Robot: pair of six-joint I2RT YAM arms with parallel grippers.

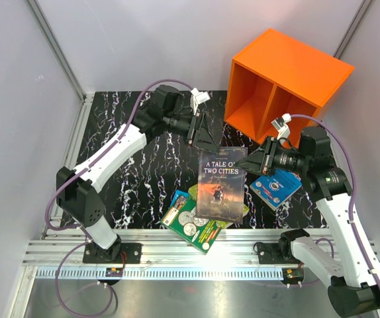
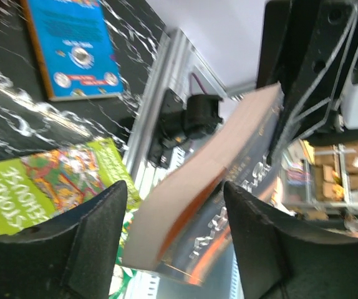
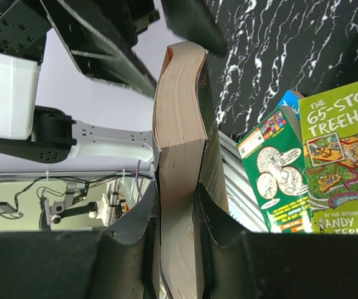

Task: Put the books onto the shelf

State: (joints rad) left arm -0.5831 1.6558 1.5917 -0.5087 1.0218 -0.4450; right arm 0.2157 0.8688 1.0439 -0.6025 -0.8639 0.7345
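Right tool (image 3: 176, 212) clamps the dark book (image 1: 222, 189); left tool (image 2: 174, 190) released, straddling it; orange shelf (image 1: 296, 66) stands apart.

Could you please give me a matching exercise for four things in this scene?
1. A Tale of Two Cities book
2. blue book with round emblem
3. orange shelf
4. left end effector

A. lying flat on the table
B. open, straddling the book
C. pinched by the right end effector
D. far right, no books inside

Pairs: 1-C, 2-A, 3-D, 4-B
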